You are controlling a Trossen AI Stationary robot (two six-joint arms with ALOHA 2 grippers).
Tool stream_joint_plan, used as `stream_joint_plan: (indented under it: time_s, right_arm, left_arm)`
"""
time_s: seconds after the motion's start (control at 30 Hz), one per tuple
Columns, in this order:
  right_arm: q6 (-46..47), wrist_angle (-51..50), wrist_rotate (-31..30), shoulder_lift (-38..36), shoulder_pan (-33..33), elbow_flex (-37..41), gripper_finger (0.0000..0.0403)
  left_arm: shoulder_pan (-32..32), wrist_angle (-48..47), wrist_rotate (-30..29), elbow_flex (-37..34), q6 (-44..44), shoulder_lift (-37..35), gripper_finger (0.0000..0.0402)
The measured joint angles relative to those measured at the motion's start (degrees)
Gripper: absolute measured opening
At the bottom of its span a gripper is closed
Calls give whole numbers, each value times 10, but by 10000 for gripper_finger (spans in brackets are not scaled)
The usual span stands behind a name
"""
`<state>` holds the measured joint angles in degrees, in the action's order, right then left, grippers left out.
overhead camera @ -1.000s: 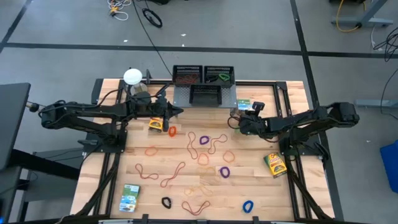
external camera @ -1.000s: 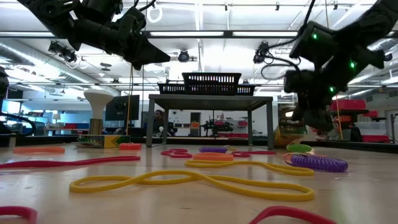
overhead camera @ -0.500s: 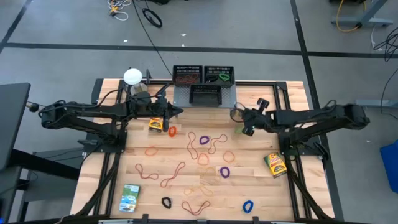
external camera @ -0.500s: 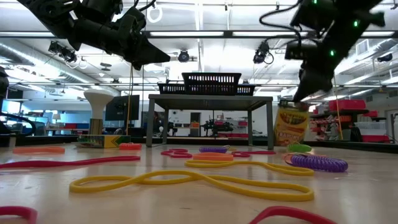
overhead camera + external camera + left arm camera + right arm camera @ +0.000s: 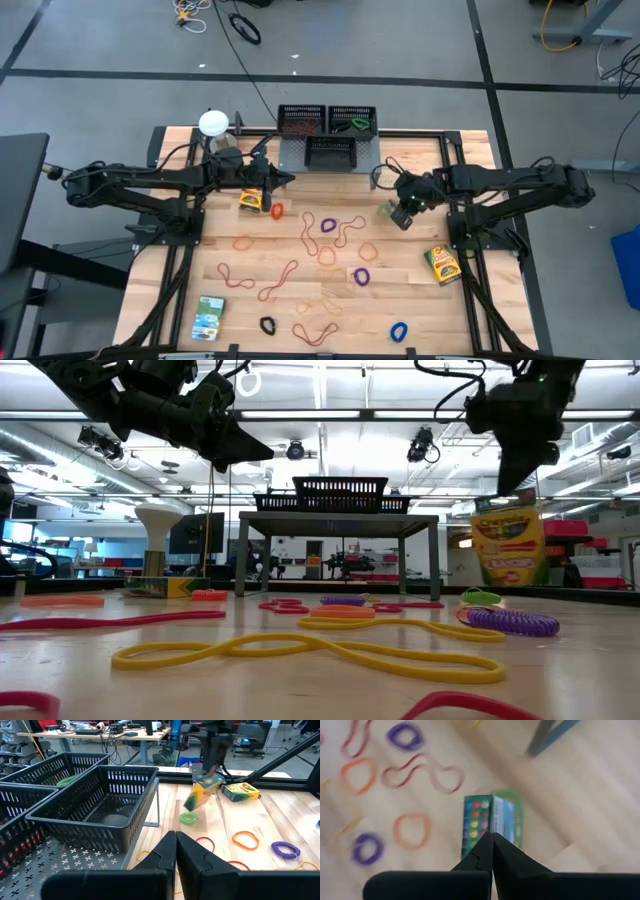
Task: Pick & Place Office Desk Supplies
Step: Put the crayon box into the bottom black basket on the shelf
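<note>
1. The right gripper (image 5: 402, 213) hangs above the right half of the wooden worktop (image 5: 470, 300), its fingers pinched on a small green card box (image 5: 492, 822); in the right wrist view the box's top edge sits between the two dark fingers.
2. In the low view that card box (image 5: 509, 547) hangs clear of the worktop beneath the right gripper (image 5: 517, 472), with its printed face turned to the camera.
3. In the left wrist view the same box (image 5: 204, 789) shows tilted in the air, above a green rubber-band loop (image 5: 189, 818) that lies flat on the wood.
4. The left gripper (image 5: 287, 180) is closed on nothing, raised over the left rear part of the worktop, in front of the grey perforated shelf (image 5: 290, 155).
5. Just beside the left gripper's tip lie a yellow-green card box (image 5: 251, 200) and an orange loop (image 5: 277, 211).
6. Three black mesh trays (image 5: 329, 134) stand on the shelf at the rear middle of the worktop; one holds a green loop (image 5: 358, 125).
7. A second yellow-green box (image 5: 441, 263) lies flat near the right edge, well apart from the held box.
8. A green-white box (image 5: 210, 317) lies near the front left corner.
9. Loops are scattered over the middle: a purple one (image 5: 329, 226), a purple coil (image 5: 361, 277), a black one (image 5: 267, 325) and a blue one (image 5: 399, 330) near the front edge.
10. A white flared cup-like thing on a stand (image 5: 212, 123) is at the rear left.
</note>
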<state>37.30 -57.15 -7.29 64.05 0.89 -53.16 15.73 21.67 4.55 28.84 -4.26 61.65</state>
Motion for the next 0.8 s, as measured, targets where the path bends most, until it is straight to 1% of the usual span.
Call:
stream_joint_plan:
  time_s: [0.1, 0.37, 0.43, 0.53, 0.63, 0.8]
  right_arm:
    - [33, 0, 28, 0, -20, 4, 4]
    - [94, 49, 31, 6, -62, 11, 4]
    - [105, 72, 35, 9, -67, 28, 4]
    - [118, 130, 59, 14, -67, 55, 4]
    - [120, 171, 69, 14, -67, 67, 5]
    - [118, 181, 71, 13, -67, 67, 5]
  left_arm:
    - [0, 0, 0, 0, 0, 0, 13]
    - [0, 0, 0, 0, 0, 0, 13]
    - [0, 0, 0, 0, 0, 0, 13]
    - [0, 1, 0, 0, 0, 0, 13]
    - [0, 3, 0, 0, 0, 0, 13]
    - [0, 5, 0, 0, 0, 0, 13]
